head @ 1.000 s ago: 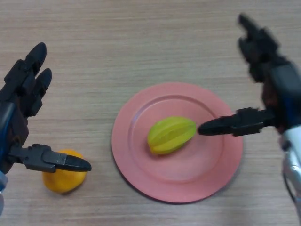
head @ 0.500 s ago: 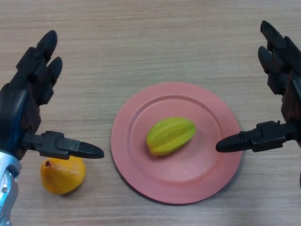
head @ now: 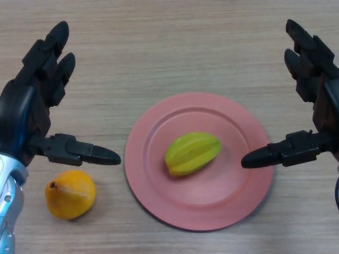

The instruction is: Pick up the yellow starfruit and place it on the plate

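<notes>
Wood-grain table (head: 159, 47), seen from above. An orange pear-like fruit (head: 70, 193) sits at the near left, off the plate, stem end pointing left; nothing touches it. It lies just below the thumb of the left hand (head: 29, 114), which hovers at the left edge with fingers (head: 50, 58) straight and spread away from the thumb, holding nothing. A pink round plate (head: 233, 196) lies at centre, a little to the right. The yellow starfruit (head: 192, 152) rests on the plate's inner flat, near the middle, lying on its side with its long axis tilted up toward the right, ridges showing. Nothing lies between the starfruit and either hand; the plate carries no other thing. The right hand (head: 323, 111) shows at the right edge, fingers straight and pointing up and away, thumb stretched out leftward over the plate's right rim. Its thumb tip is near the starfruit's right end but clearly apart from it, a strip of bare plate between them. This hand is spread wide too and grips nothing. The left hand's thumb tip stops just short of the plate's left rim, well apart from the starfruit. The pear-like fruit and the plate are apart, with bare table between.
</notes>
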